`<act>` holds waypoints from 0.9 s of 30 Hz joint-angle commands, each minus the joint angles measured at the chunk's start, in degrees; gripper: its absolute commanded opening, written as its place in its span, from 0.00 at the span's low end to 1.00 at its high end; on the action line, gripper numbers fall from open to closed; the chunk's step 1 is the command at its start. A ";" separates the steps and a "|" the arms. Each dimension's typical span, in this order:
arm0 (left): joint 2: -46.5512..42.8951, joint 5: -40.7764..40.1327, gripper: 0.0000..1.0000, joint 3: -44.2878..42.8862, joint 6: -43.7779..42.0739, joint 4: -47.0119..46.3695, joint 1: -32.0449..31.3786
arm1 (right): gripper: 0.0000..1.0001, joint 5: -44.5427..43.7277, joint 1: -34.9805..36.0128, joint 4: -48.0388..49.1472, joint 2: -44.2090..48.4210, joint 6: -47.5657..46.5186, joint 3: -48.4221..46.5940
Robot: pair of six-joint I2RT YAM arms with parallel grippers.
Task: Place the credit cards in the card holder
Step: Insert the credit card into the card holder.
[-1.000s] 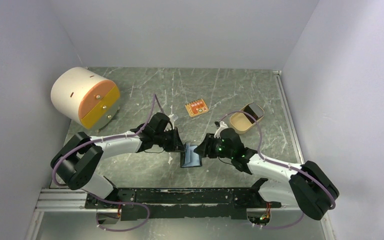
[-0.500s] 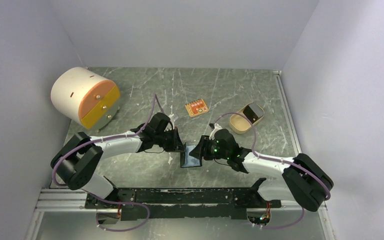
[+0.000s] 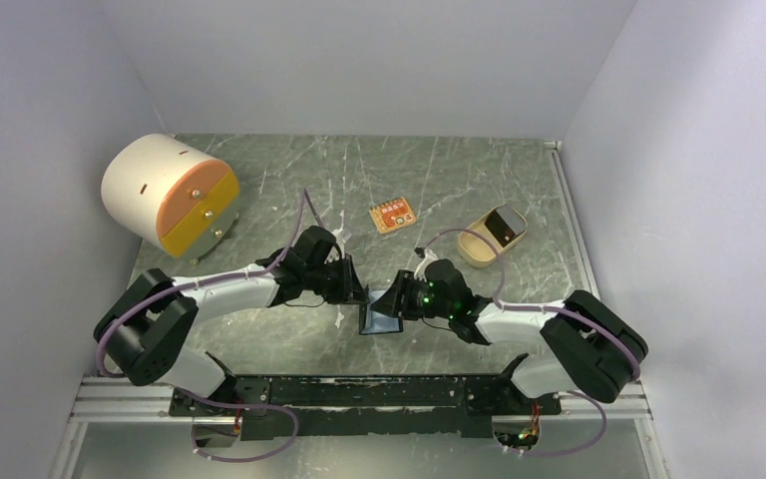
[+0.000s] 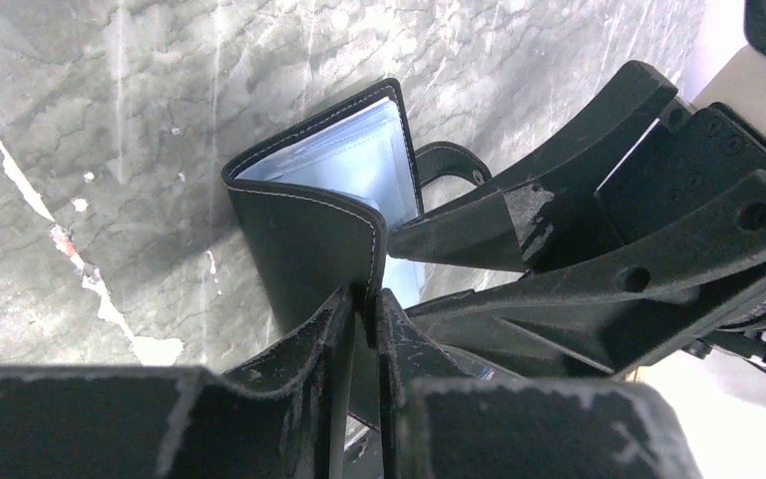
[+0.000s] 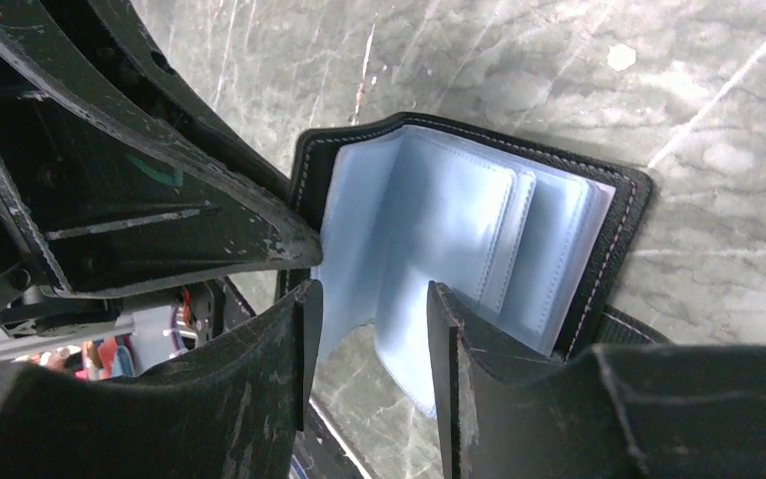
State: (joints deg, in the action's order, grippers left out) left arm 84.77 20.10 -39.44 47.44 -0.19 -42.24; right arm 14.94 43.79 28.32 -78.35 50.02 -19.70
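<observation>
The card holder [image 3: 380, 319], a black wallet, stands open on the table between my two grippers. My left gripper [image 4: 367, 304] is shut on the edge of its black cover [image 4: 309, 235]. The bluish inner pockets [image 5: 459, 215] face my right gripper [image 5: 369, 329], which is open and empty, with its fingertips [image 5: 447, 319] close in front of the pocket leaves. In the top view the left gripper [image 3: 363, 293] and right gripper [image 3: 396, 299] meet over the wallet. A black and a grey credit card [image 3: 505, 225] lie in the tan oval tray [image 3: 474, 247] at the right.
A white cylinder with orange and yellow drawer fronts [image 3: 168, 194] stands at the back left. A small orange card-like item [image 3: 392, 216] lies behind the wallet. Pale walls close the table in on three sides.
My right gripper has moved left, closer in on the open wallet. The left gripper has kept its hold on the cover, nearly still.
</observation>
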 commanded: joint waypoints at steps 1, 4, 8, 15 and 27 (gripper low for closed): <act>-1.78 -0.86 0.19 1.47 0.14 2.65 0.87 | 0.47 -2.26 0.26 1.09 2.34 1.20 1.74; -2.44 -1.52 0.19 1.65 -0.02 3.61 1.10 | 0.47 -4.77 0.29 -3.23 4.17 -0.24 1.07; -3.54 -1.58 0.19 2.26 0.11 3.64 1.46 | 0.49 -6.74 0.31 -5.20 5.04 -0.61 1.36; -3.69 -1.23 0.19 2.59 0.19 3.45 1.65 | 0.49 -4.92 0.30 -3.07 2.71 -0.10 1.25; -3.60 -0.49 0.24 4.23 0.46 2.60 2.55 | 0.50 -0.42 0.64 4.61 -0.93 2.53 0.83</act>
State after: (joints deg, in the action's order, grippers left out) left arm 81.76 19.53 -36.75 47.59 1.30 -40.32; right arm 12.38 43.92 27.83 -77.89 51.16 -18.52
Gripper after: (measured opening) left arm 0.216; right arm 0.495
